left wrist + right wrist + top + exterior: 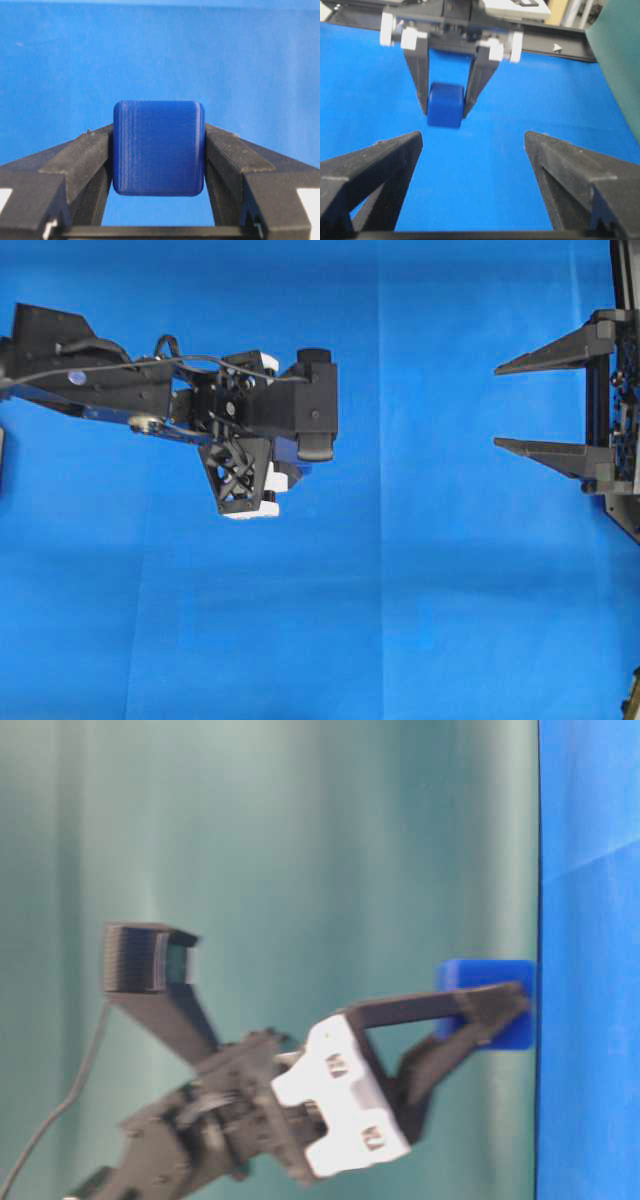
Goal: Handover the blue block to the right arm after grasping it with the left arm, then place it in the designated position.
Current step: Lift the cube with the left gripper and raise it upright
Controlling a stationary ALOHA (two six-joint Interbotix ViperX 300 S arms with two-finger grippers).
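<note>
**Blue block clamped in the left hand**

A blue cloth (420,570) covers the tabletop. Toward its left edge, the left hand (446,107) pinches the blue block (158,147) between both fingers. At the right edge, the right hand (510,405) waits, fingers spread wide, holding nothing.

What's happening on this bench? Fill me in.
The left gripper is shut on the blue block, pinching it between both fingers well above the blue cloth; it is lifted. The right gripper sits at the far side with its jaws wide open, facing the block and holding nothing. The handover has not happened yet.
</note>
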